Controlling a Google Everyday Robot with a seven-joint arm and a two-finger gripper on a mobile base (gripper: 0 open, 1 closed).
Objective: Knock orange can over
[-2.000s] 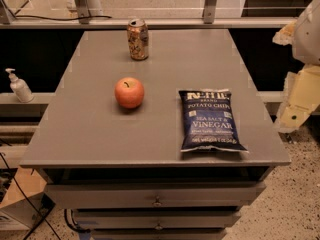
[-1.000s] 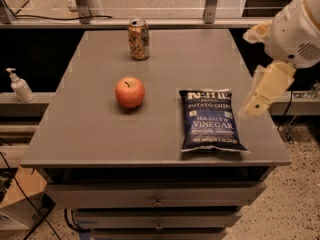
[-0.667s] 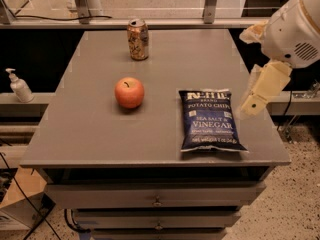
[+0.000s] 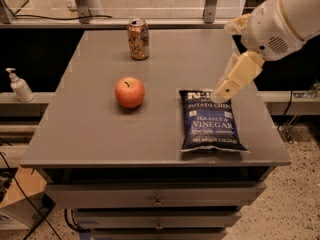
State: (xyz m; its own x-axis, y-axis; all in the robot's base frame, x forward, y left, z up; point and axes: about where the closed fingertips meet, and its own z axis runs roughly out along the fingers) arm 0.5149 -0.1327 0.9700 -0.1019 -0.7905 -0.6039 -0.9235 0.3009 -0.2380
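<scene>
The orange can stands upright at the far edge of the grey table, left of centre. It has a mottled orange-tan pattern and a silver top. My gripper comes in from the upper right on a white arm. It hangs over the top right corner of the chip bag, well to the right of the can and nearer to me than it. It holds nothing that I can see.
A red-orange apple sits mid-table. A dark blue salt and vinegar chip bag lies flat at the front right. A soap dispenser stands on a ledge to the left. Metal posts rise behind the table.
The arm has swung in from the right edge of the view toward the table, and the gripper now hangs over the chip bag's top corner. The can, apple and bag have not moved.
</scene>
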